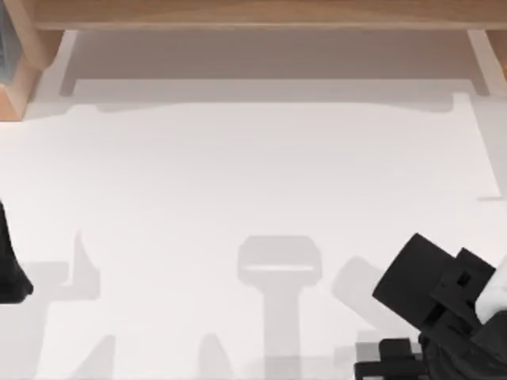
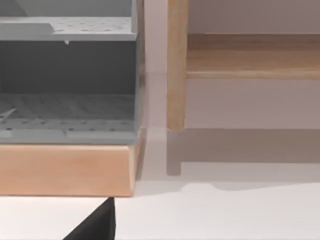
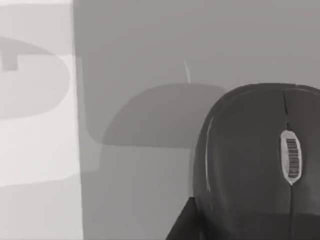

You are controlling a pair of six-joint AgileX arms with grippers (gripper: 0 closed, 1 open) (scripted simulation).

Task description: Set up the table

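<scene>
Broadly, the large smooth white worktop (image 1: 253, 182) edged with light wooden boards spreads bare across the top view. A pale wooden shelf frame (image 2: 177, 65) stands at its far edge, with a grey perforated rack (image 2: 67, 75) on a wooden base at the far left.

At the near right corner the right arm (image 1: 444, 305) hangs low over the worktop. Its wrist view looks down on a grey rectangular pad (image 3: 150, 65) and a dark grey computer mouse (image 3: 255, 160) with a ribbed scroll wheel, lying on that pad. The mouse sits close beneath that camera, long axis running away from it, so the right arm is by far the nearer. Whether its jaws are open or closed, I cannot tell.

The left arm (image 1: 12, 265) sits parked at the left edge, jaw state likewise unclear.
</scene>
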